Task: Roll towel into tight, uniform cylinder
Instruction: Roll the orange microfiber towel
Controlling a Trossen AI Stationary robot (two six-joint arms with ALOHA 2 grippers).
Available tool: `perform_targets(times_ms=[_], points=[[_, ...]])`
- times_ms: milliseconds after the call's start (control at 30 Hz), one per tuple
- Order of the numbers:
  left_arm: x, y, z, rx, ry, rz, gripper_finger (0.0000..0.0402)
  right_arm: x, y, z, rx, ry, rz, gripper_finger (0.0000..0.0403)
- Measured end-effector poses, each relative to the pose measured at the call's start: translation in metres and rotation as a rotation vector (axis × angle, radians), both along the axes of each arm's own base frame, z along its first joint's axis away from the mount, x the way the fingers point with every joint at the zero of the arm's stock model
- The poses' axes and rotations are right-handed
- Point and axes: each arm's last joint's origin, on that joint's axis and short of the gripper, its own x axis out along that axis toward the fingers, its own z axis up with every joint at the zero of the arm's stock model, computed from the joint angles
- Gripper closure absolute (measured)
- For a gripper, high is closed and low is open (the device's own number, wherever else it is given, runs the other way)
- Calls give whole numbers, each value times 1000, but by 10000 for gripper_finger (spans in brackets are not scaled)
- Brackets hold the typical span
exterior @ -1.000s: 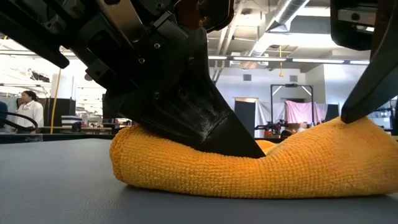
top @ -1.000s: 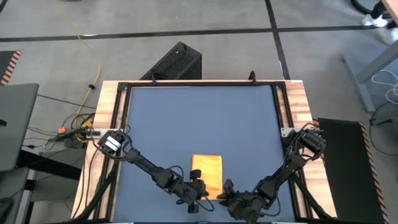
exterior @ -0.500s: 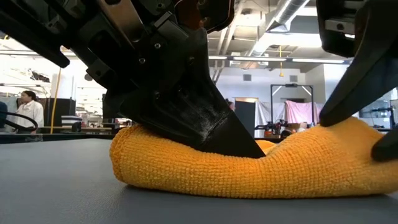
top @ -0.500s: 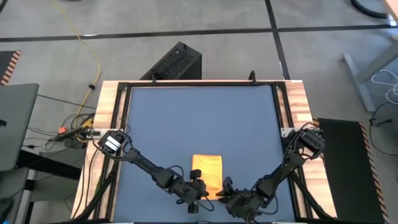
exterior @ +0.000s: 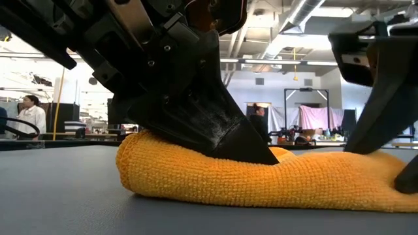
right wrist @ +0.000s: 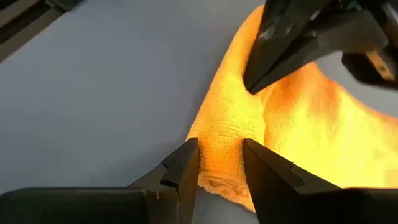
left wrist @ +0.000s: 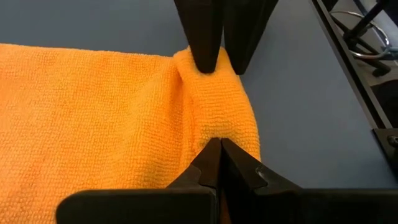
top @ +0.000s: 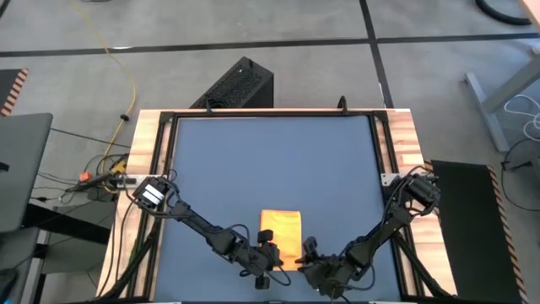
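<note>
The towel [top: 282,236] is plain bright yellow-orange with a fine looped weave, lying on a flat slate-blue tabletop [top: 270,160] edged with pale wood, and both the left claw [top: 272,256] and right claw [top: 307,253] are black.

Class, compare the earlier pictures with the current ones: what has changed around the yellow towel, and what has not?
The right gripper has shifted slightly toward the towel, its open jaws now astride the towel's corner, and that end, raised a second ago, has sunk flatter. The left gripper stays shut, pressing the towel to the table; the towel's place is unchanged.
</note>
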Motion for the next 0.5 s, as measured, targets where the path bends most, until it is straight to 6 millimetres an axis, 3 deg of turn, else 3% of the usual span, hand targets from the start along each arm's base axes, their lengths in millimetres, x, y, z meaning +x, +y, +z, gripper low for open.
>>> perform_targets(times_ms=[500], points=[[-1, 1, 1, 9, 3, 26, 401, 1, -5, -3, 272, 70, -221, 326]])
